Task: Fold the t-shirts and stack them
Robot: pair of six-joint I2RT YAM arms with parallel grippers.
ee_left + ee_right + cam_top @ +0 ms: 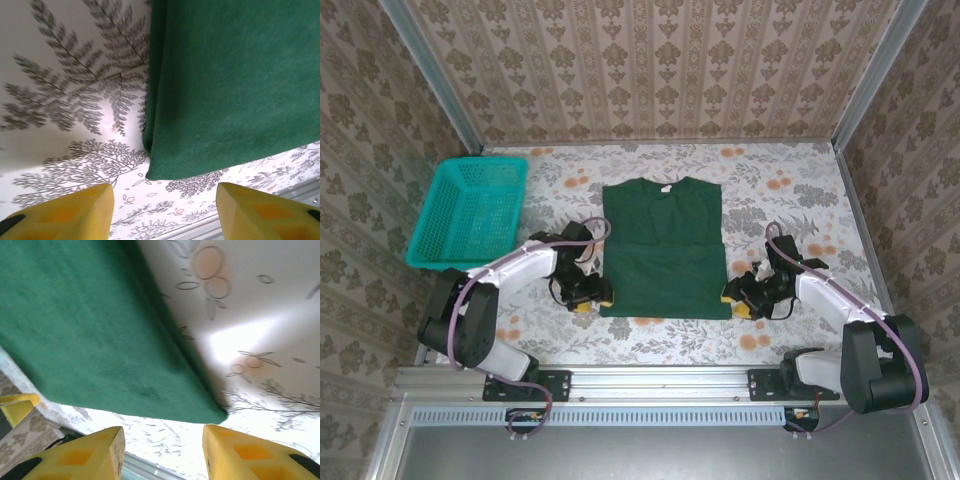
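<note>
Your left hand (584, 296) sits low at the near left corner of the plain dark green cotton t-shirt (663, 240). Your right hand (740, 298) mirrors it at the near right corner. Both hands stand partly open and hold nothing. In each wrist view the cloth corner lies just ahead of the 2 yellow fingers (70, 212), flat on the floral tabletop (790, 200) and touching neither pad. The shirt stretches away from both hands, collar at the far end, sleeves tucked in, so it reads as a narrow rectangle with an edge across its middle.

The step in hand looks like taking the 2 near corners for the next fold. Ease each hand forward until the corner sits well between the fingers, and catch every layer at the hem. Close both hands together, then lift evenly towards the collar; an uneven lift would likely skew the rectangle.

The teal plastic mesh basket (470, 212) stands well beyond your left hand and off to its outer side, clear of that path. I judge nothing blocks the fold.
</note>
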